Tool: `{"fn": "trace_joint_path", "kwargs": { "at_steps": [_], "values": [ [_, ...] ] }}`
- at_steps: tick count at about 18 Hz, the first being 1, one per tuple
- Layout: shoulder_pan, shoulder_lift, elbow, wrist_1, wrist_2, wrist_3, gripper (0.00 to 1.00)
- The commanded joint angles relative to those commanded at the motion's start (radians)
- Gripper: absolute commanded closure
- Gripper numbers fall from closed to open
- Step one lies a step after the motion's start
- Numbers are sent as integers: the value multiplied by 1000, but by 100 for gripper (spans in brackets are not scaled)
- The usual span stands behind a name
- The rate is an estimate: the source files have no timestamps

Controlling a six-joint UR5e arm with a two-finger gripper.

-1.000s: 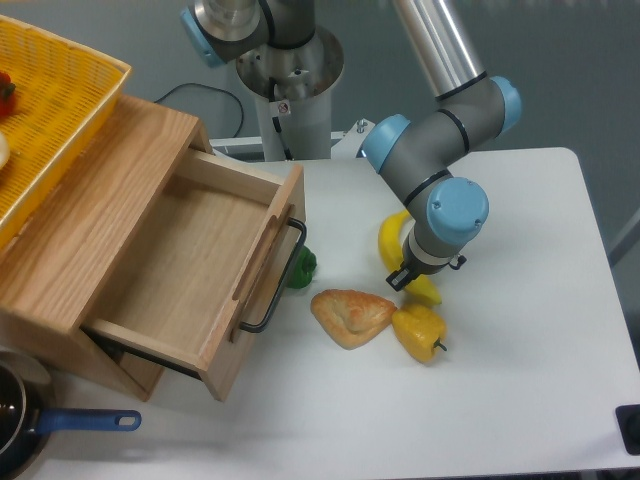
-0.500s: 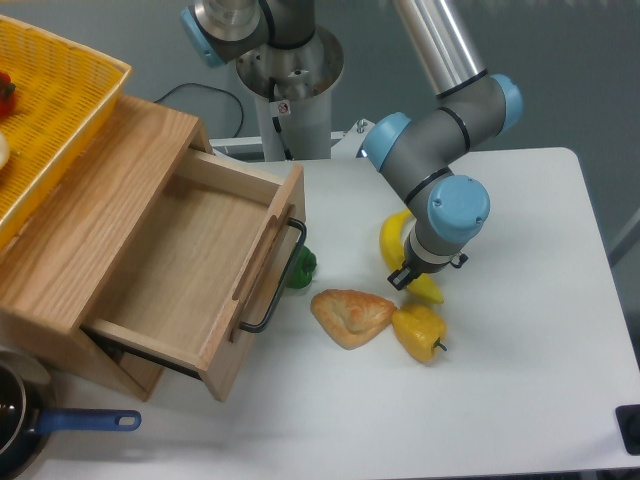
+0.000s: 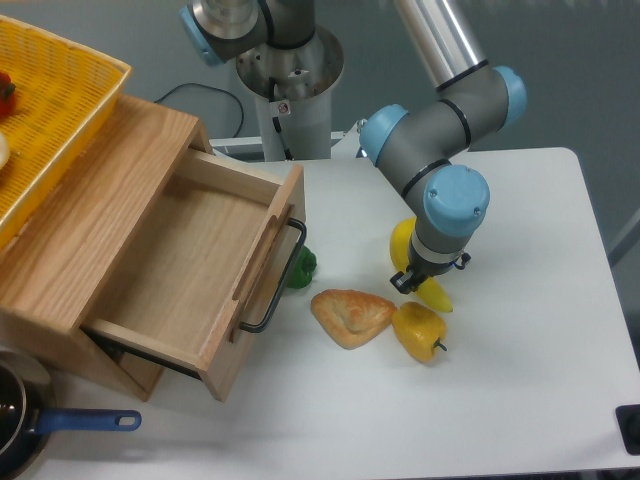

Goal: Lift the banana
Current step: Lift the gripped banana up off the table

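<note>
The banana (image 3: 402, 241) is bright yellow and curved, and it lies right of the table's middle, mostly hidden under the arm's wrist. Its upper end shows to the left of the wrist and its tapered lower end (image 3: 437, 298) pokes out below. My gripper (image 3: 417, 282) points down onto the banana's middle. Its fingers look closed around the banana. I cannot tell whether the banana is off the table.
A yellow bell pepper (image 3: 418, 333) and a tan pastry (image 3: 350, 316) lie just below the gripper. A green pepper (image 3: 303, 266) sits by the open wooden drawer (image 3: 190, 270). A yellow basket (image 3: 50, 110) stands on the cabinet. A blue-handled pan (image 3: 70, 422) is at the front left.
The gripper and the banana have shifted together slightly to the right. The banana's lower end now sticks out further right. The pepper and the pastry have not moved.
</note>
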Motion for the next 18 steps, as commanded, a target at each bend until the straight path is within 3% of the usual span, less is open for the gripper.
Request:
{"fn": "trace_joint_path", "kwargs": {
  "at_steps": [6, 7, 13, 18],
  "values": [
    [-2, 32, 9, -5, 2, 178, 91],
    [-20, 49, 18, -8, 2, 318, 91],
    [-21, 68, 14, -5, 2, 561, 91],
    [-6, 75, 20, -5, 0, 635, 91]
  ]
}}
